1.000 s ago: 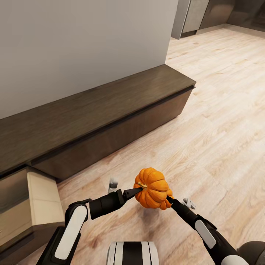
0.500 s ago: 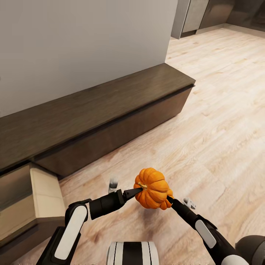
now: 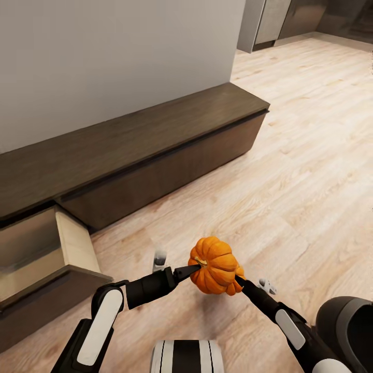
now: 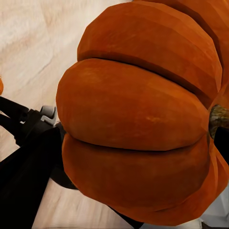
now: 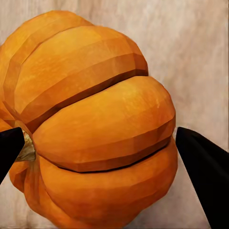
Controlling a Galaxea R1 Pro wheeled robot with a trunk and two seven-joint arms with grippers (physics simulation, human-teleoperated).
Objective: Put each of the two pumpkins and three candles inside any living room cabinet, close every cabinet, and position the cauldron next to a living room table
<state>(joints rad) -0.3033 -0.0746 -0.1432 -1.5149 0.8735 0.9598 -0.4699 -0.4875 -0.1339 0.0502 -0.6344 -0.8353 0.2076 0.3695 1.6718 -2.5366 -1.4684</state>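
A ribbed orange pumpkin (image 3: 215,264) hangs above the wood floor in front of me. My right gripper (image 3: 235,280) holds a second pumpkin, partly hidden behind the first, its dark fingers (image 5: 202,176) at either side. My left gripper (image 3: 192,268) holds the first pumpkin, and its pointed tip touches the pumpkin's stem. Up close, each pumpkin (image 4: 138,119) hides most of what lies behind it. The long dark-brown cabinet (image 3: 150,140) runs along the wall, with one drawer (image 3: 36,259) pulled open at the left. A dark rounded body (image 3: 344,326) at the lower right looks like the cauldron.
A grey wall (image 3: 114,57) rises behind the cabinet. Light wood floor (image 3: 311,155) stretches to the right towards dark grey kitchen units (image 3: 274,20) at the back. The open drawer's front (image 3: 52,300) juts out onto the floor near my left arm.
The view has swung: the cabinet has slid left and up, more of the open drawer shows, and the dark rounded body has come further in at the lower right. Both grippers and the pumpkins have kept their pose.
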